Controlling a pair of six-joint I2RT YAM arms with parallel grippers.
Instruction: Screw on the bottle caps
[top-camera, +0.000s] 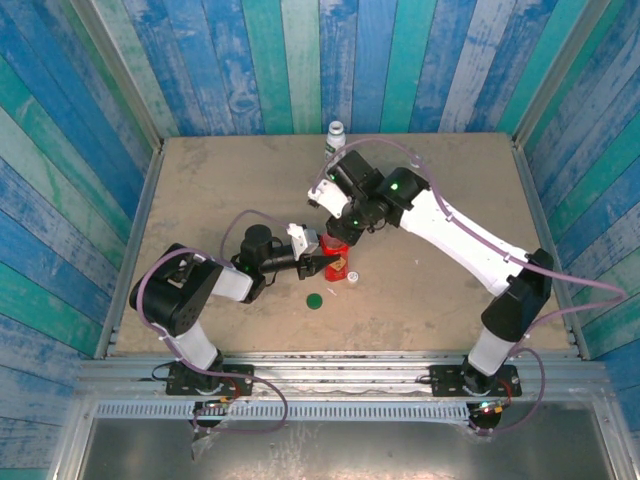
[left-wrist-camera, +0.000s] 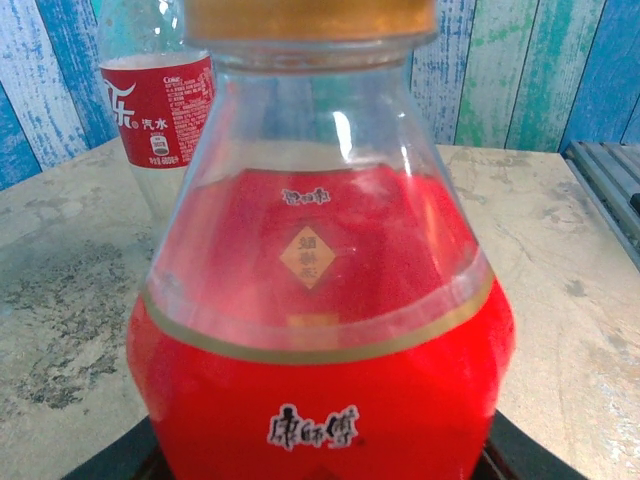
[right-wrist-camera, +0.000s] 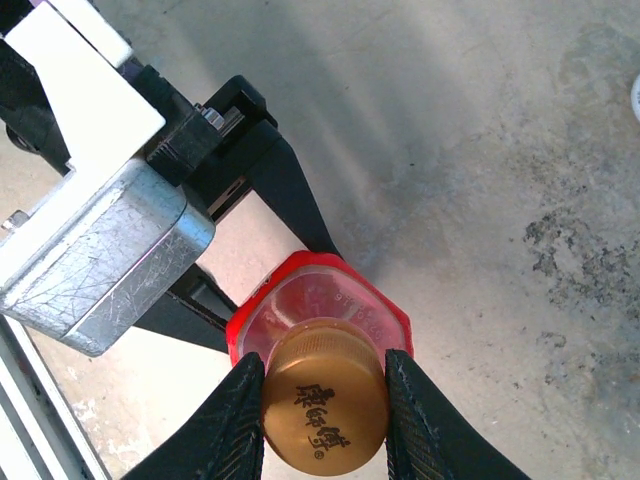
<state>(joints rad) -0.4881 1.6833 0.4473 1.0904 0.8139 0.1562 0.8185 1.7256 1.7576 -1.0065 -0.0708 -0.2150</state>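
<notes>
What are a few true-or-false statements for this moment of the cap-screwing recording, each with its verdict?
1. The right fingers clasp the orange cap on top of the red bottle. True.
2. The green cap is already screwed onto a bottle. False: it lies loose on the table.
3. The left fingers grip the red bottle by its body. True.
4. The white-labelled bottle lies on its side near the arms' bases. False: it stands upright at the far edge of the table.
</notes>
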